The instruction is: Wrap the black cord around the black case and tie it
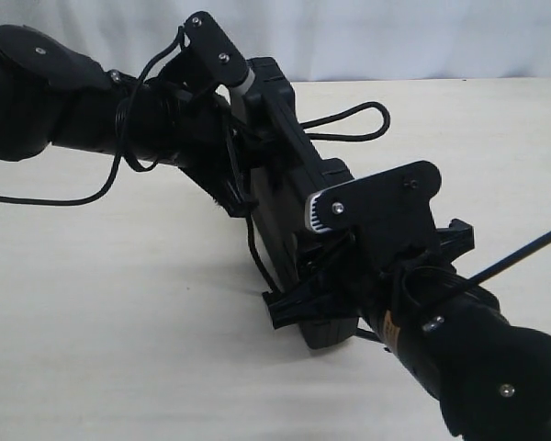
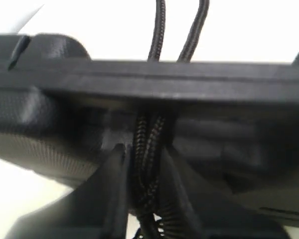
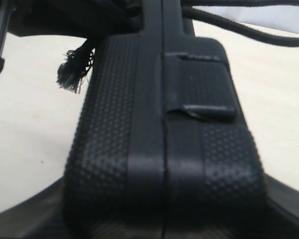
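The black case point(image 1: 280, 175) stands on its long edge above the table, its textured end and latch close up in the right wrist view point(image 3: 164, 149). My right gripper point(image 1: 349, 285) point(image 3: 164, 221) is shut on its near end, one finger on each flat side. Two strands of the black cord point(image 2: 148, 149) cross the case's seam point(image 2: 189, 79) and run on over the far side. My left gripper point(image 1: 234, 184) point(image 2: 144, 157) is shut on those strands at the case's edge. A cord loop point(image 1: 358, 124) sticks out in the air beyond the case. A frayed tip point(image 3: 72, 69) hangs beside it.
The pale table point(image 1: 119, 303) spreads round the case, with a white backdrop point(image 1: 395, 37) behind it. A thin robot cable point(image 1: 37, 200) trails over the table at the left. Another cable point(image 1: 523, 253) slants in at the right.
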{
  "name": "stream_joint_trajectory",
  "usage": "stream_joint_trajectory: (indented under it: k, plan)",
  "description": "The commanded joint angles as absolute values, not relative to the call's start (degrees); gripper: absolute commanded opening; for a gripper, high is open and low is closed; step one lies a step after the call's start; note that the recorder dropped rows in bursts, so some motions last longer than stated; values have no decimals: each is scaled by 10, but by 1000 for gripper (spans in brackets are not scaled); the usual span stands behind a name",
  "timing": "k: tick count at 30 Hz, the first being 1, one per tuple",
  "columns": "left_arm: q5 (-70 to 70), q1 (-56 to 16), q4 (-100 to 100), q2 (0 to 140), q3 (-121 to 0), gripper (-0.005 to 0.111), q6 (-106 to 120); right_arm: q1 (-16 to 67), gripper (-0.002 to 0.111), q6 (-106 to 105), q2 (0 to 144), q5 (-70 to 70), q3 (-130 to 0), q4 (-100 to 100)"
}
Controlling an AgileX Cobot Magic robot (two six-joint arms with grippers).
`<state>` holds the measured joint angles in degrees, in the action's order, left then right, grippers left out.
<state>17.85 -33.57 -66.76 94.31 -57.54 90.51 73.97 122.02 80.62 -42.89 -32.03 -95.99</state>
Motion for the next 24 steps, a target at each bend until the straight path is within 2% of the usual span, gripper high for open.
stream_joint_trajectory:
  k: [1,4,8,19,24]
  plan:
    - [226,-340,-681,944,-596,23,905,742,4,1208,813,-402,-318,-971]
    - [224,-340,-681,944,-597,37,904,742,4,1208,813,-402,-318,-972]
    - [219,-340,-683,944,-597,43,904,742,4,1208,813,-402,-318,-973]
    - [222,-340,-681,943,-597,72,904,742,4,1208,813,-403,-318,-973]
    - [222,-340,-679,933,-597,76,904,742,4,1208,813,-403,-318,-973]
